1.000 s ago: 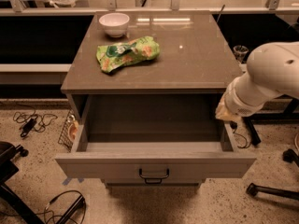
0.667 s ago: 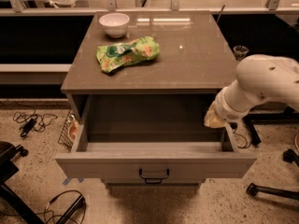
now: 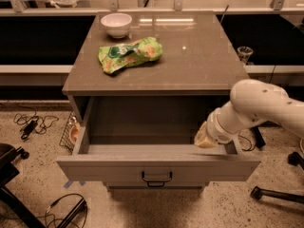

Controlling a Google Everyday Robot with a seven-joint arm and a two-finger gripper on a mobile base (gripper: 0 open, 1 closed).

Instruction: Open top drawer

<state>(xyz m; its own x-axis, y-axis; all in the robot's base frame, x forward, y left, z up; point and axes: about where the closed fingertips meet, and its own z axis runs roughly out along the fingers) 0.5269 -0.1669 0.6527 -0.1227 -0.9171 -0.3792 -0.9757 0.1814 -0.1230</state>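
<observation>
The top drawer (image 3: 156,167) of the grey-brown cabinet stands pulled far out, its plain grey box (image 3: 152,127) showing empty. Its flat front panel carries a small black centre handle (image 3: 156,178). My white arm reaches in from the right, and the gripper (image 3: 205,137) sits at the drawer's right inner side, just behind the front panel and well right of the handle. Its fingers are visible in front of the wrist.
On the cabinet top (image 3: 199,56) lie a green chip bag (image 3: 129,55) and a white bowl (image 3: 116,24). Cables (image 3: 31,125) and a wire basket (image 3: 70,132) lie on the floor at left. A chair base (image 3: 273,191) stands at right.
My arm has swung left, bringing the gripper from outside the drawer's right wall to over its right inner side. The drawer has stayed out.
</observation>
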